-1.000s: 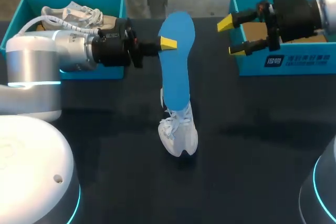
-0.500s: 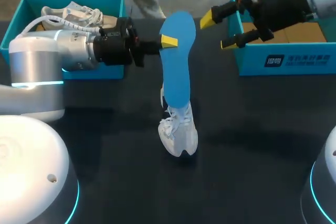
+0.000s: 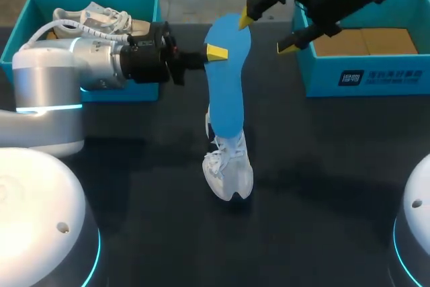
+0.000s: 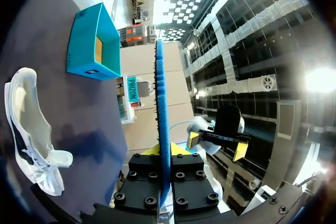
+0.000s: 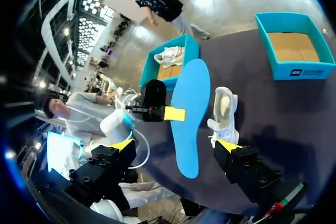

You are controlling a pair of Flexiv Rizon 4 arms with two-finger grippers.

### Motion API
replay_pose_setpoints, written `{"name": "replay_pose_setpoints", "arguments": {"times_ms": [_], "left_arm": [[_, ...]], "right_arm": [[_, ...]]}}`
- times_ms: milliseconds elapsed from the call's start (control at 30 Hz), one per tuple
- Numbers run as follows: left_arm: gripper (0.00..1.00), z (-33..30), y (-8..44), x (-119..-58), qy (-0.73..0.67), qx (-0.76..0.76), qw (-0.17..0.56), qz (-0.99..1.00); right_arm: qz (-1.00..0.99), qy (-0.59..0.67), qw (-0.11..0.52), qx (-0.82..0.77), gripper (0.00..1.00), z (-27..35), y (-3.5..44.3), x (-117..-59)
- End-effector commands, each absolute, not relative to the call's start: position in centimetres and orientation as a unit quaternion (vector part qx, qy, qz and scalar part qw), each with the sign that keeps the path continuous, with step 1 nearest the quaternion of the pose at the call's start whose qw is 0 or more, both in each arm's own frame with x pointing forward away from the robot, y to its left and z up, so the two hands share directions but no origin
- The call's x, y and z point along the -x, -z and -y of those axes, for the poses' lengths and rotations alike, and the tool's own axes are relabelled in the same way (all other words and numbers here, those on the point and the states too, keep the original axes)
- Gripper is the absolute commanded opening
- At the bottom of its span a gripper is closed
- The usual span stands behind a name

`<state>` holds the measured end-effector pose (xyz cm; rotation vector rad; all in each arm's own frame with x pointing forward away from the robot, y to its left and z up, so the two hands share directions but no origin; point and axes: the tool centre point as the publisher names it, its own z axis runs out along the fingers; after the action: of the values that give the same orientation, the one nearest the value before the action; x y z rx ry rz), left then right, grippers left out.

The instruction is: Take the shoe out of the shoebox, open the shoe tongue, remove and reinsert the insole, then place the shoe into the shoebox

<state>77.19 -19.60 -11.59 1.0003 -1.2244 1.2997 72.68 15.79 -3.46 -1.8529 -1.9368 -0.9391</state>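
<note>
My left gripper (image 3: 215, 53) is shut on a blue insole (image 3: 227, 92), pinching its edge near the upper end. The insole hangs lengthways above the table. Its lower end is over a white shoe (image 3: 228, 169) that rests on the dark table. My right gripper (image 3: 267, 31) hangs open just right of the insole's top end, holding nothing. In the left wrist view the insole (image 4: 160, 124) shows edge-on between the shut fingers, with the shoe (image 4: 26, 129) off to one side. In the right wrist view the insole (image 5: 190, 114) lies ahead, between the open fingertips (image 5: 227, 145).
A teal shoebox (image 3: 134, 92) at the back left holds another light shoe (image 3: 94, 18). A second teal shoebox (image 3: 363, 78) at the back right shows only its cardboard floor. Dark tabletop surrounds the white shoe.
My right arm has swung left from over the right shoebox to the insole's top end, its gripper still open. The left arm, insole and shoe have stayed put.
</note>
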Motion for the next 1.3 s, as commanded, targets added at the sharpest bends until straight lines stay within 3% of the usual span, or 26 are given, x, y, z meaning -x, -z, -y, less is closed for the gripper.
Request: {"name": "replay_pose_setpoints", "arguments": {"times_ms": [33,1300], "left_arm": [[0.0,19.5,11.6,-77.1,-0.541,-0.418,0.52,0.512],[0.0,19.5,11.6,-77.1,-0.541,-0.418,0.52,0.512]], "right_arm": [[0.689,0.263,0.093,0.669,1.0,-16.7,3.3,-73.1],[0.686,0.083,-0.028,0.722,1.0,-22.8,3.3,-74.5]]}}
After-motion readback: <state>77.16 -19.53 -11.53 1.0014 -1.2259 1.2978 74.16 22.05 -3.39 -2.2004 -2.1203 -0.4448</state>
